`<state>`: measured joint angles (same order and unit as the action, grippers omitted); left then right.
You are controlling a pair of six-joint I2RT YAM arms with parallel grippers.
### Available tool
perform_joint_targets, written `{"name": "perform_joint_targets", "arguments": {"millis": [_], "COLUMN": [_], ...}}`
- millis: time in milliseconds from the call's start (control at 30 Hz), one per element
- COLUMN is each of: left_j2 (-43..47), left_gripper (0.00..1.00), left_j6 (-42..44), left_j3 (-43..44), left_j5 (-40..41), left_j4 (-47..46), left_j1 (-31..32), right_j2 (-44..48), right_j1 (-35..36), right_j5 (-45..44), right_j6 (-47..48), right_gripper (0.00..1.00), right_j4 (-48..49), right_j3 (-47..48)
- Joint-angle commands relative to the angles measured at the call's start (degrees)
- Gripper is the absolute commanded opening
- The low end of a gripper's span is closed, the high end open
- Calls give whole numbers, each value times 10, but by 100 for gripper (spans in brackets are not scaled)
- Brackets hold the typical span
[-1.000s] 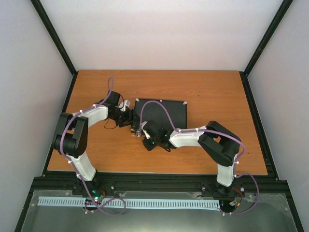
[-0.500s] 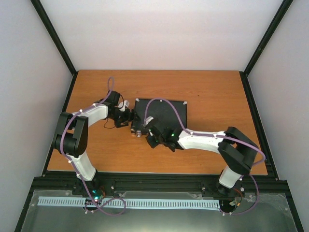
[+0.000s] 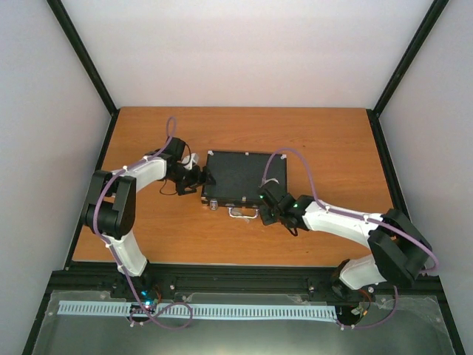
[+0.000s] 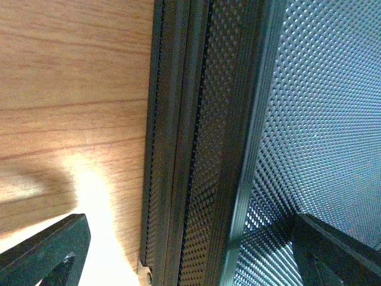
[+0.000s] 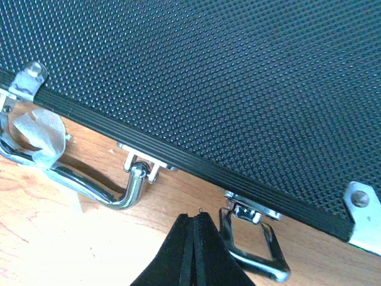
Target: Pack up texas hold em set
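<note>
White walls (image 3: 244, 52) and black corner posts close in a wooden table (image 3: 332, 148). One black case (image 3: 240, 174) lies flat and shut near the middle of the table, well apart from the table's far, left and right edges, with a band of bare wood between its near side and the near edge.

There is one silver handle (image 3: 244, 214) on the case's near side. The right wrist view shows one latch (image 5: 253, 238) just right of the handle and a scrap of white tape (image 5: 38, 134) on the handle.

Two arms reach in. The left pincer (image 3: 201, 177) sits at the case's left edge with its jaws spread wide: one finger (image 4: 47, 256) is over wood, the other over the lid, and it grips nothing. The right pincer (image 3: 264, 209) is at the case's near side, right of the handle, its fingers (image 5: 193, 250) pressed together and empty, with the tip just short of the rim.

A second ago the right arm lay along the middle and right of the case's near side and hid the handle; it has swung right since then. The left pincer has widened. The case has stayed put.
</note>
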<state>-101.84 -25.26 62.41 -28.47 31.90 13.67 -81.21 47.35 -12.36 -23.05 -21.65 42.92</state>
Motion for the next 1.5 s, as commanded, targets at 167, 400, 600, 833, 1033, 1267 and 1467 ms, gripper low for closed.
{"name": "perform_joint_targets", "arguments": {"millis": [167, 400, 600, 833, 1033, 1267, 1467], "left_j2": [24, 63, 62, 54, 43, 31, 6], "left_gripper": [94, 93, 93, 93, 92, 92, 97], "left_j6": [-21, -62, -87, -83, -79, -70, -34], "left_j3": [-42, -87, -106, -96, -88, -52, 37], "left_j5": [25, 21, 14, 11, 0, 1, 43], "left_j4": [24, -3, -27, -25, -25, -13, 37], "left_j1": [18, 47, 84, 106, 110, 116, 116], "right_j2": [4, -31, -94, -152, -221, -270, -208], "right_j1": [-33, -57, -85, -142, -183, -221, -210], "right_j5": [-26, -16, -13, -11, -20, -28, 2], "right_j6": [-59, -39, -17, -4, 29, 65, 85], "right_gripper": [3, 3, 3, 3, 3, 3, 3], "right_j4": [-29, -27, -24, -3, 7, -8, -25], "right_j3": [2, 39, 76, 101, 171, 246, 194]}}
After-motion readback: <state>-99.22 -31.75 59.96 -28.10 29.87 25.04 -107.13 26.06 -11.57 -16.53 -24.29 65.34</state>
